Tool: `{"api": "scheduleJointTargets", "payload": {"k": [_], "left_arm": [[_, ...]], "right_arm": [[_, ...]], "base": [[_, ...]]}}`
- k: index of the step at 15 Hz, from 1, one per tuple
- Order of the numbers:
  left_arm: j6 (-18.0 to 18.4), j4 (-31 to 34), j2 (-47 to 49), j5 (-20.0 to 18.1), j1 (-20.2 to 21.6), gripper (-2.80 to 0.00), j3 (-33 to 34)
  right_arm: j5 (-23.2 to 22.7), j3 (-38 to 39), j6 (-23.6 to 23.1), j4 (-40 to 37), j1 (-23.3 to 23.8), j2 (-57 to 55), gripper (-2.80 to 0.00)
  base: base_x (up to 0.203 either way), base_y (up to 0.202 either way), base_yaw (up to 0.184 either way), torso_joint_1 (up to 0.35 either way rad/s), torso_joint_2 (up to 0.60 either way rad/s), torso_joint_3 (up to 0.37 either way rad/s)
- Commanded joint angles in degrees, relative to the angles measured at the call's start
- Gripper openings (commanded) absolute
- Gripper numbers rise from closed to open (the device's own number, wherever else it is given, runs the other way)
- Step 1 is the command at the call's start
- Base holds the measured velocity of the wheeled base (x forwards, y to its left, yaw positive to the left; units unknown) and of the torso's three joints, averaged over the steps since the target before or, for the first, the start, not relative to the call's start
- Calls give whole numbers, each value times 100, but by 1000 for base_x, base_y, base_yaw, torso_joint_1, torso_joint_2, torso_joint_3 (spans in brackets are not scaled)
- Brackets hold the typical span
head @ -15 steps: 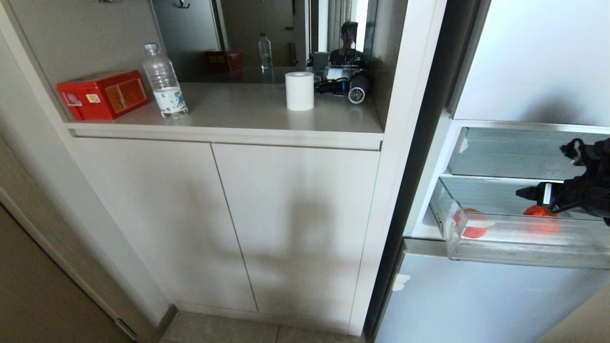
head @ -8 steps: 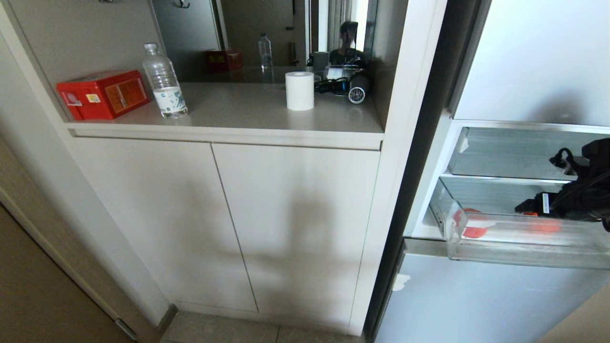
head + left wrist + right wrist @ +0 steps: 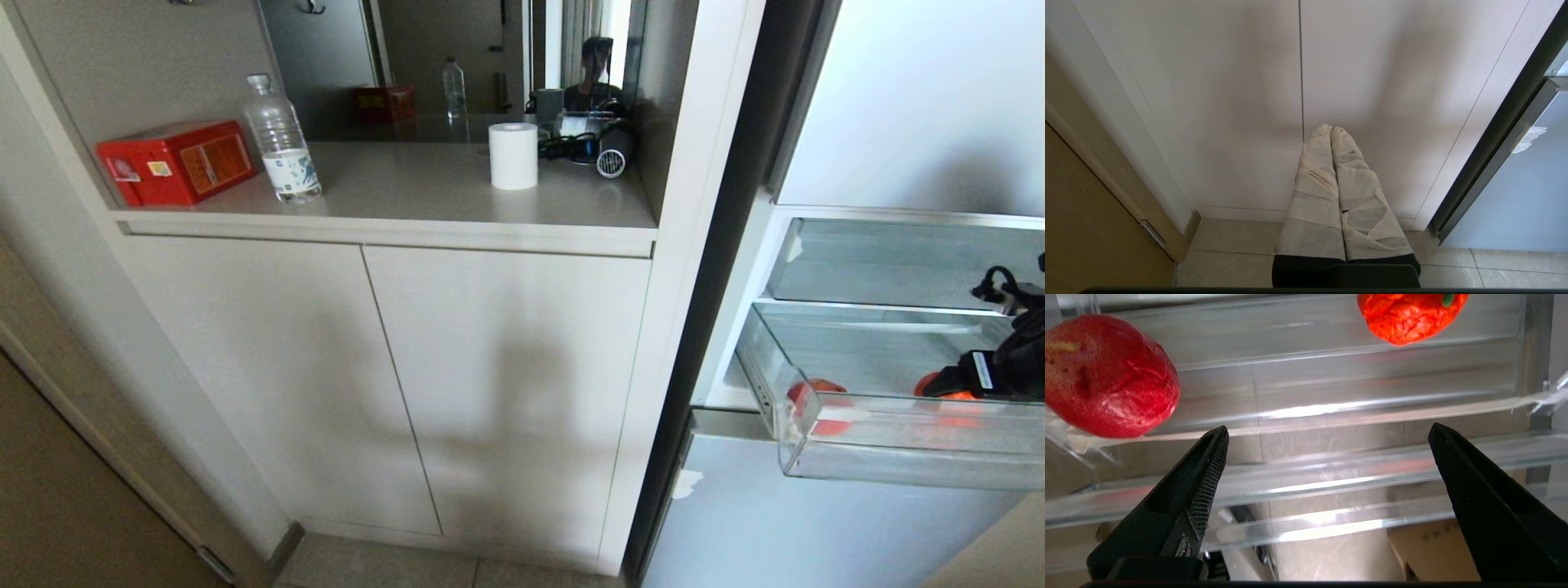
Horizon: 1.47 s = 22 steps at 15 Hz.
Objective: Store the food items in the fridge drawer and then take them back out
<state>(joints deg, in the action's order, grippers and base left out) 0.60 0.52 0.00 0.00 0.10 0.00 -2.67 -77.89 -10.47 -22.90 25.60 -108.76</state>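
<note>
The fridge drawer [image 3: 898, 445] is a clear bin standing pulled out of the fridge at the right. Two red food items lie in it: one [image 3: 816, 400] by its left corner, another [image 3: 939, 390] partly hidden behind my right gripper [image 3: 959, 380]. My right gripper [image 3: 1329, 428] reaches down inside the drawer, open and empty, with the clear front wall [image 3: 1331, 412] across the gap. The darker red fruit [image 3: 1106, 375] and an orange-red one [image 3: 1408, 314] lie beyond its fingertips, untouched. My left gripper [image 3: 1330, 128] is parked low, shut, facing the cabinet doors.
A shallower clear tray [image 3: 882, 261] sits above the drawer, and a glossy pale door panel [image 3: 816, 523] below it. On the counter to the left stand a red box [image 3: 175, 162], a water bottle [image 3: 282, 139], a paper roll [image 3: 513, 155] and a hair dryer [image 3: 608, 151]. A person is reflected in the mirror [image 3: 596, 77].
The drawer has slid further out toward me. My right gripper has sunk lower into it and shifted right, staying open; the right fruit, partly hidden half a second ago, still shows.
</note>
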Motion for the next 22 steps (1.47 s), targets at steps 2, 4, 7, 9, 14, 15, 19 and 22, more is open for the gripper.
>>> {"api": "scheduleJointTargets", "payload": {"k": [2,4,7,9,14,15,19,22], "left_arm": [[1,0,9,0,7,-280,0],[1,0,9,0,7,-280,0],[1,0,9,0,3,-280,0],[1,0,9,0,1,-280,0],[1,0,9,0,7,-280,0],[1,0,9,0,2,-280,0],[1,0,9,0,0,-280,0],[1,0,9,0,0,-280,0]], "right_arm": [[-5,26,-104,-347,147,224,0],[-5,143,-122,-364,185,245,0],[-8,663,-224,-437,327,670,0],[-41,963,-283,-446,422,984,0],[-66,523,-245,-365,428,512,0],[-63,405,-234,-365,428,382,0],[-27,-392,-174,-370,432,-446,0],[-15,-806,-174,-368,436,-1015,0]], "base": [[0,0,0,0,0,0],[0,0,0,0,0,0],[0,0,0,0,0,0],[0,0,0,0,0,0],[0,0,0,0,0,0],[0,0,0,0,0,0],[0,0,0,0,0,0],[0,0,0,0,0,0]]}}
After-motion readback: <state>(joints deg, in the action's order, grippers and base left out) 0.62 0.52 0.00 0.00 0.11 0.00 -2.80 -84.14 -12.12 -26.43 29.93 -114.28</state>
